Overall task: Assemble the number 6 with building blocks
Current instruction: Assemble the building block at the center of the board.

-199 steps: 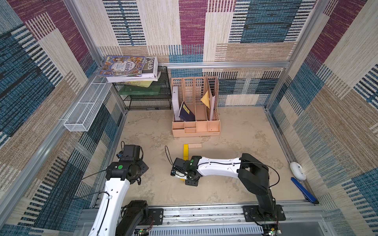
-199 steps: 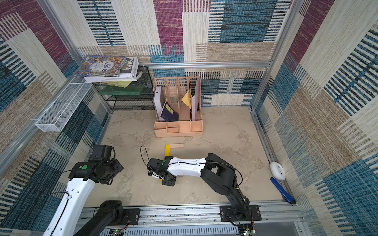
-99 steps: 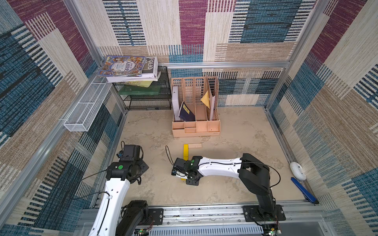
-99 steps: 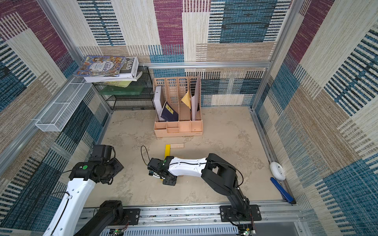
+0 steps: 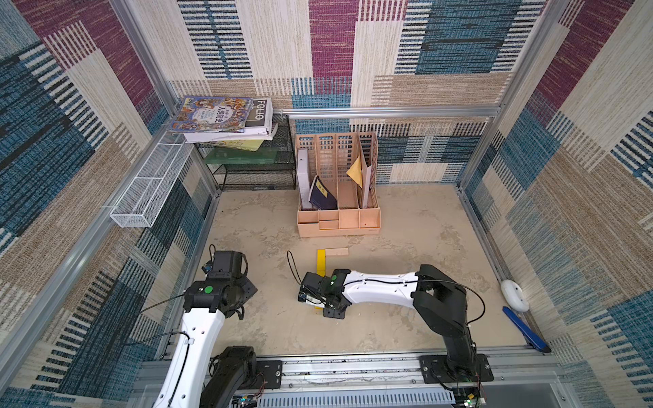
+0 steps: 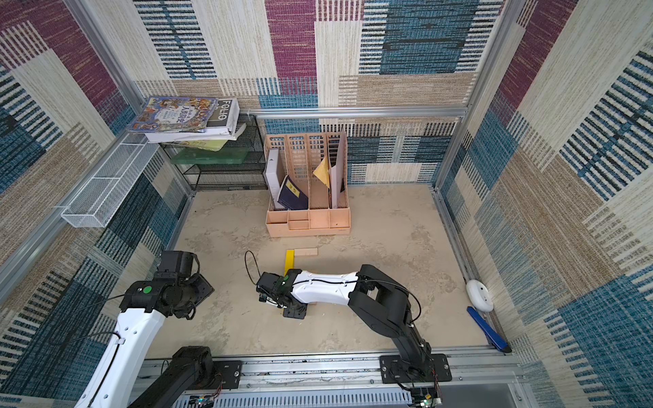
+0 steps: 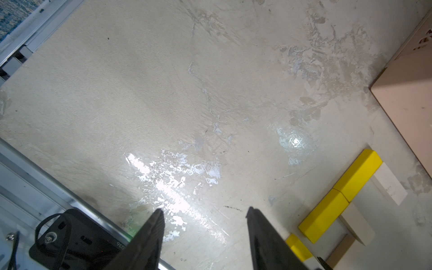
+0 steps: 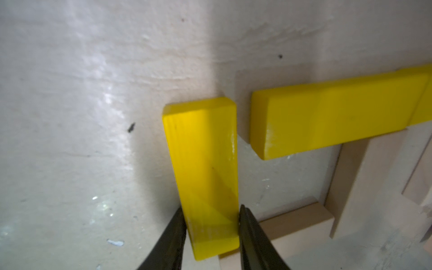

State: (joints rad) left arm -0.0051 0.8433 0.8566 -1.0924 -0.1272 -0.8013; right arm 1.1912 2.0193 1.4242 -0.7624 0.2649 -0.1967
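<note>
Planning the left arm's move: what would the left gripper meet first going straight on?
The left gripper would probably meet only bare beige tabletop; the bright yellow planks lie off its line.

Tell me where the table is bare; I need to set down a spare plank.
Widest free patch: table between the file organizer, the right rail and the right arm. Also bare between the mesh rack and the left arm. Crowded at centre, where the right gripper holds a yellow plank beside the digit.

a peach file organizer (image 5: 338, 226) stands beside a black mesh rack (image 5: 258, 180) topped with books (image 5: 212, 114).
</note>
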